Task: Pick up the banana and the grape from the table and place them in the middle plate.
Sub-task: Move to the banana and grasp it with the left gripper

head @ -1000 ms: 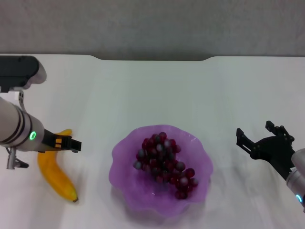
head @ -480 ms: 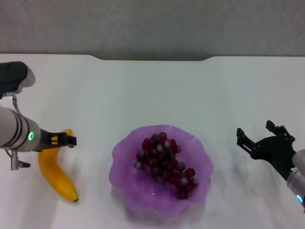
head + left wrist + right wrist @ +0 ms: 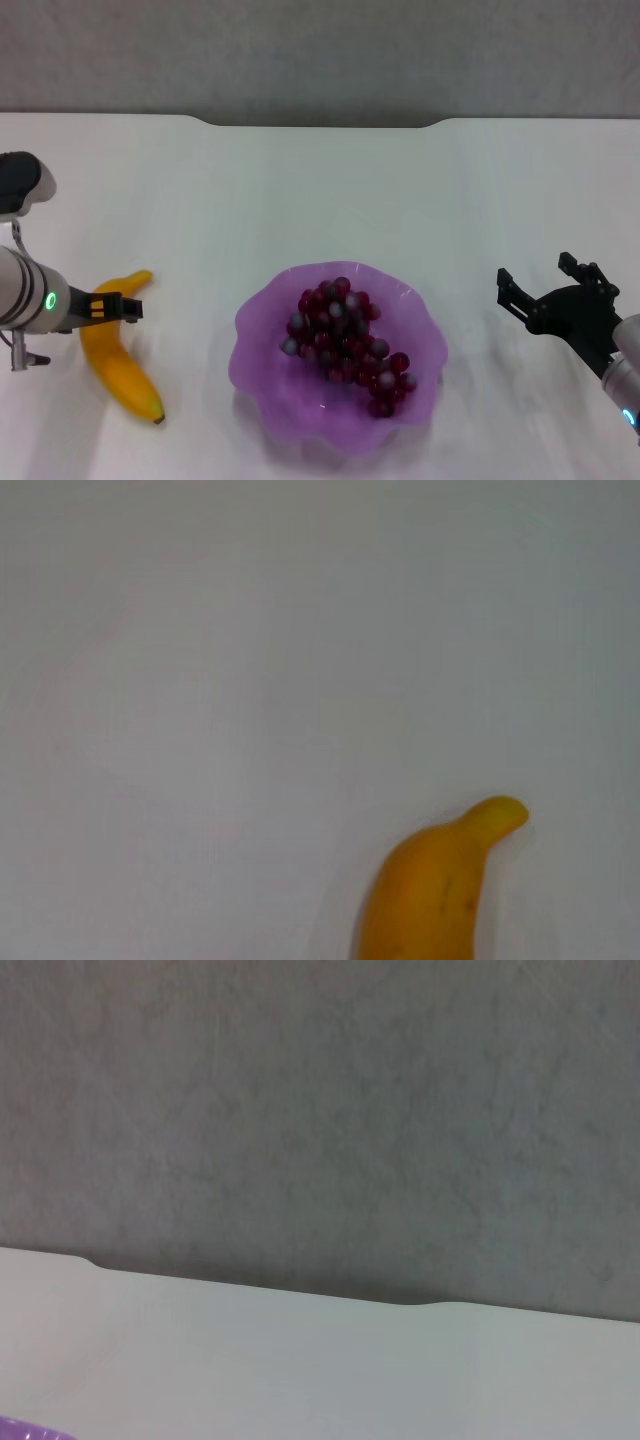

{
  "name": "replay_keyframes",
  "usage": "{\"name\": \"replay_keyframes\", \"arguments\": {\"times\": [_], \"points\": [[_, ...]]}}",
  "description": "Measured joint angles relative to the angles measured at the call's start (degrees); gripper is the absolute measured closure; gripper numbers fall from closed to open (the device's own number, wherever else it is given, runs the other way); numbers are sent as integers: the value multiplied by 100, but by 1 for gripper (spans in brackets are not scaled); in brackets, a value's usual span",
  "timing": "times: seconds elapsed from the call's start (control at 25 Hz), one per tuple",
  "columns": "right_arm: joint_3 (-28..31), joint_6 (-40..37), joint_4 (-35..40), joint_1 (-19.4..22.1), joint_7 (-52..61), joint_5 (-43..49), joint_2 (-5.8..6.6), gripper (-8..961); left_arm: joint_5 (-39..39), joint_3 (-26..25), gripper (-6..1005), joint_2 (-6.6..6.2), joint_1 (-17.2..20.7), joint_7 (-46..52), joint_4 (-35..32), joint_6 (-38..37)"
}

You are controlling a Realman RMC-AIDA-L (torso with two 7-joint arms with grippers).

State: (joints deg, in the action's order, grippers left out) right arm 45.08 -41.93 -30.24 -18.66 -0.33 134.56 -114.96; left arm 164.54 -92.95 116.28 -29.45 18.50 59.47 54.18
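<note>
White table (image 3: 320, 190), notched far edge at 12 o'clock in the head view. Middle plate (image 3: 262, 325), translucent purple with a scalloped rim, sits at about 6 o'clock of the tabletop's centre. The grape (image 3: 342, 342) lies inside the plate, a dark red-purple bunch with some frosted grey berries, running from the plate's 11 o'clock toward its 5 o'clock. The banana (image 3: 118, 362) lies flat on the table well out at the plate's 9 o'clock, apart from it, curved, with one end toward 12 o'clock and its dark-tipped end toward 5 o'clock; nothing grips it. Left gripper (image 3: 122, 307) hangs over the banana's far half, its dark tip crossing the fruit, arm coming in from 9 o'clock; whether its fingers are apart or together cannot be told. Left wrist view shows only the banana's pale yellow end (image 3: 440, 880) on bare white table (image 3: 250, 680), no fingers visible. Right gripper (image 3: 548, 290) is at the plate's 3 o'clock, clear of the rim, its black fingers spread apart and holding nothing. Right wrist view shows the table's notched edge (image 3: 300, 1360), a grey wall beyond it, and a sliver of the plate's purple rim (image 3: 25, 1431).
</note>
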Motion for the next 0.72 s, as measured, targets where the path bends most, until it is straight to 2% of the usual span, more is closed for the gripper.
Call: {"name": "replay_keyframes", "arguments": {"times": [0.72], "points": [[21,0,-9,3,-3,0,0,48,-1,4,125,-3,-33,-138,-501,-377]]}}
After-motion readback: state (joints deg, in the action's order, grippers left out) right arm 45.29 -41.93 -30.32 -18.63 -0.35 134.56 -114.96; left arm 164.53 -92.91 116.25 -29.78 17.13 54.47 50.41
